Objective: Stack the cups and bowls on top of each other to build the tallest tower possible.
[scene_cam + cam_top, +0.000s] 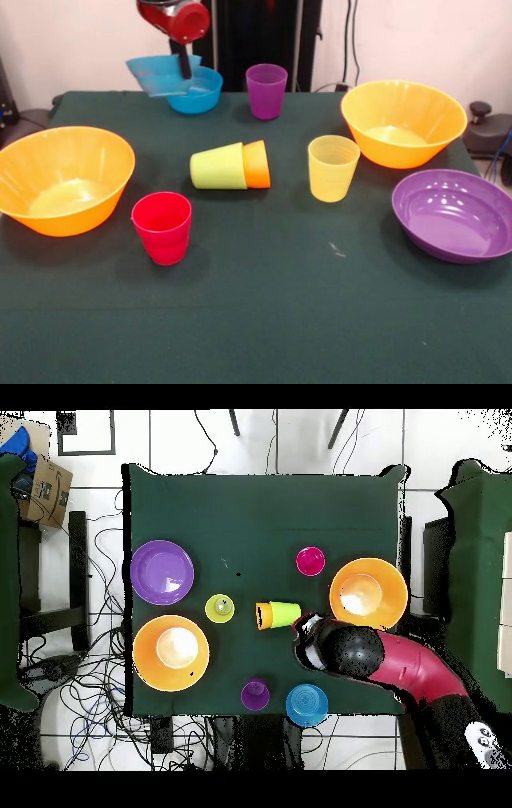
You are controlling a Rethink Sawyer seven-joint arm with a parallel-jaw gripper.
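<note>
My gripper [186,67] hangs above the table's far left part, shut on the rim of the cyan bowl [160,77], which is tilted in the air. Just beside it the deeper blue bowl [200,92] rests on the table. The purple cup [266,90] stands upright to its right. A lime green cup [217,166] lies on its side, nested with the orange cup [258,163]. The yellow cup [333,166] and the red cup [162,226] stand upright. In the overhead view the arm [385,662] hides the gripper.
One big orange bowl [60,180] sits at the left edge, another [404,122] at the far right. The wide purple bowl [454,214] lies near the right edge. Cables hang behind the table.
</note>
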